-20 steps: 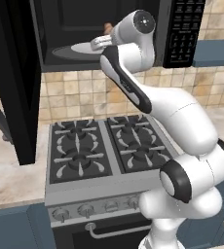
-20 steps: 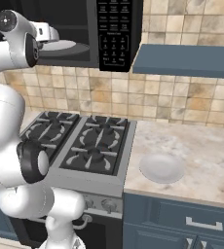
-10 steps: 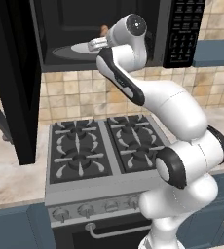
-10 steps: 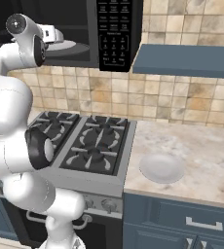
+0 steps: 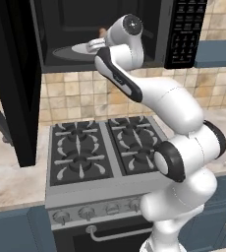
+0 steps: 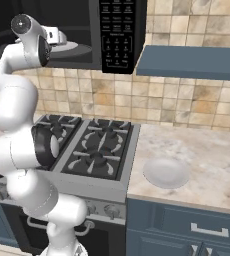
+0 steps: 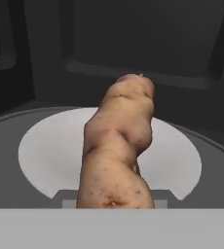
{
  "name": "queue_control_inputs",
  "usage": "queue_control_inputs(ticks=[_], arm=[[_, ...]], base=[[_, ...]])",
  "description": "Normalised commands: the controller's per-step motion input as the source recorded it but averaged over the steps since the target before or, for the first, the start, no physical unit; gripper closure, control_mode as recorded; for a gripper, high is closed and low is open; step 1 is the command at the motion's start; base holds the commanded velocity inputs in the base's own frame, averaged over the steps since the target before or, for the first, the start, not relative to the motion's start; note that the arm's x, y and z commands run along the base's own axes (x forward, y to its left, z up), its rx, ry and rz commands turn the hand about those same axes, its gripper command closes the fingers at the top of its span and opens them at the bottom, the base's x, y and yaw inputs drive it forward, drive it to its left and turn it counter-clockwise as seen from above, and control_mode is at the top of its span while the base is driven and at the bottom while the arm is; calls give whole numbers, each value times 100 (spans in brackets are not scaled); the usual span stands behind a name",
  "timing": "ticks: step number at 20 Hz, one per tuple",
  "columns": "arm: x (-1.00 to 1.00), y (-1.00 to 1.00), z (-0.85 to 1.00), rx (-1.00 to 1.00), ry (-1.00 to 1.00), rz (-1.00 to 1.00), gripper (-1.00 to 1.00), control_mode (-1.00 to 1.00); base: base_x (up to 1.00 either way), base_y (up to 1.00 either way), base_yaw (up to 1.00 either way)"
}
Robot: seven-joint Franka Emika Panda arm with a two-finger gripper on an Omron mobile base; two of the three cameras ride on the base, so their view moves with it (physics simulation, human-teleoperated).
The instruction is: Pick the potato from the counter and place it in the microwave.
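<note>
potato held inside the microwave, over a plate

the arm reaches up from the base into the open microwave (image 5: 183, 29) above the stove (image 5: 100, 147). the tool (image 5: 96, 46) is inside the cavity, clamped on the potato (image 7: 118, 146); its fingertips are hidden behind the potato in the hand view. the potato is a long, lumpy brown piece with speckled skin, and it sticks out ahead of the tool over a white plate on the dark grey turntable (image 7: 41, 155). whether it touches the plate cannot be told. in the left base view a bit of the potato (image 5: 102, 32) shows just beyond the wrist, near the middle of the cavity. the microwave door (image 5: 14, 83) hangs open at the left, reaching down past the stove's left edge. a white plate (image 6: 166, 172) lies on the surface (image 6: 212, 160) right of the stove, near its front edge, well apart from the arm.
</note>
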Motion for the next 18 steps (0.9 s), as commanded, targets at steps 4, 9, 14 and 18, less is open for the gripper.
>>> queue_control_inputs(ticks=[4,9,14,18], arm=[[30,10,-11,0,6,0,100,-100],[29,7,-11,0,4,0,100,-100],[25,3,2,0,0,0,100,-100],[7,1,23,0,0,0,100,-100]], base=[[0,0,0],[0,0,0],[0,0,0],[0,0,0]])
